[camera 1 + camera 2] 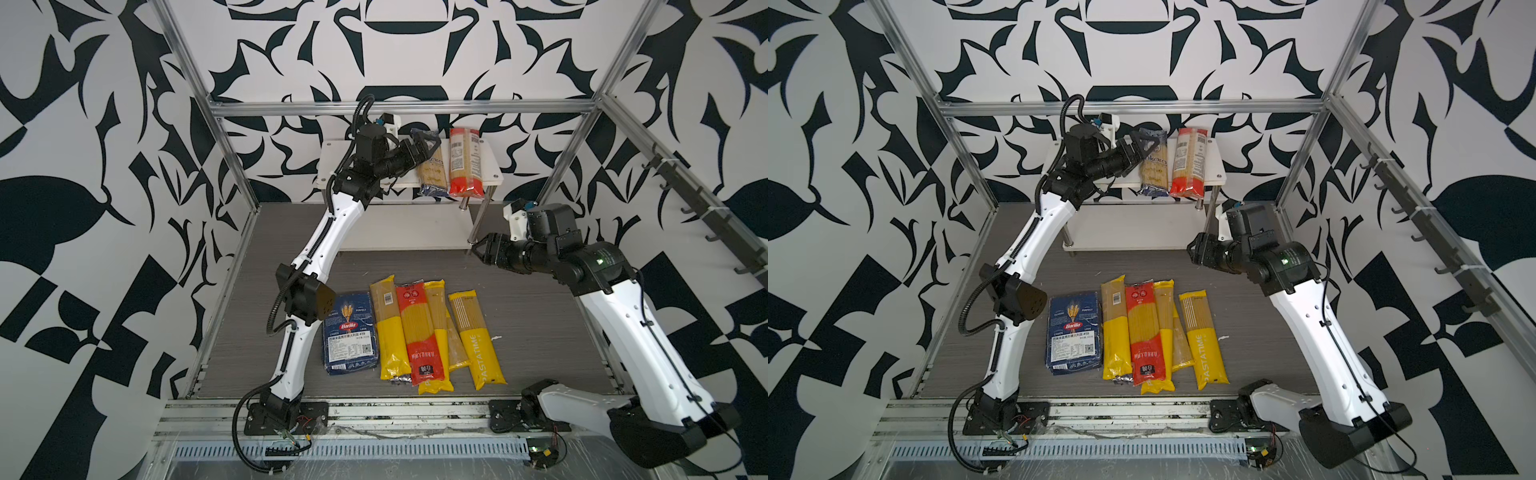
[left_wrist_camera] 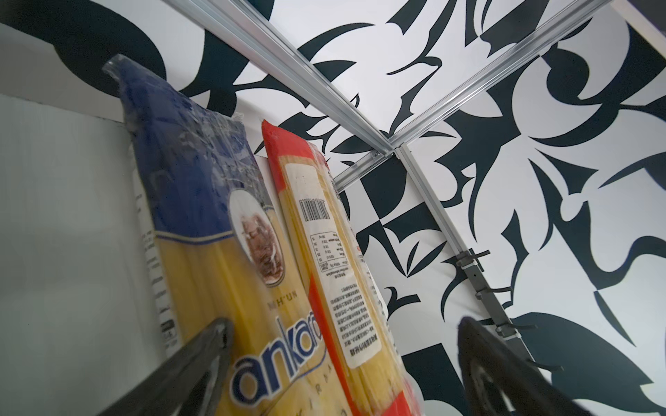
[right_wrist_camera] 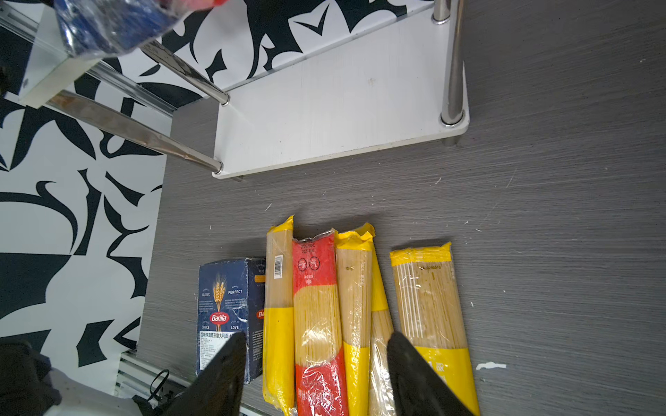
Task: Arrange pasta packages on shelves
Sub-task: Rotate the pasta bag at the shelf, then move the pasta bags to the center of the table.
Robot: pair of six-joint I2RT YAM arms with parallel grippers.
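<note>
The shelves [image 1: 332, 166] stand at the back, a white top board over a lower board [image 1: 399, 232]. On the top board, a blue Ankara spaghetti bag [image 1: 432, 170] lies next to a red bag [image 1: 465, 162]. My left gripper [image 1: 426, 145] is open over the far end of the blue bag. In the left wrist view the left gripper [image 2: 344, 324] has both bags showing between its wide-spread fingers. A wide blue Barilla pack [image 1: 350, 336], several yellow bags and a red bag [image 1: 417, 332] lie on the table. My right gripper [image 1: 478, 249] hovers open and empty by the rack's front right post.
Aluminium frame bars [image 1: 399, 109] box in the grey table [image 1: 540, 324]. A rail of dark hooks [image 1: 698, 208] runs along the right wall. Chrome posts [image 3: 452, 65] stand at the corners of the lower board. The arm bases sit at the front edge.
</note>
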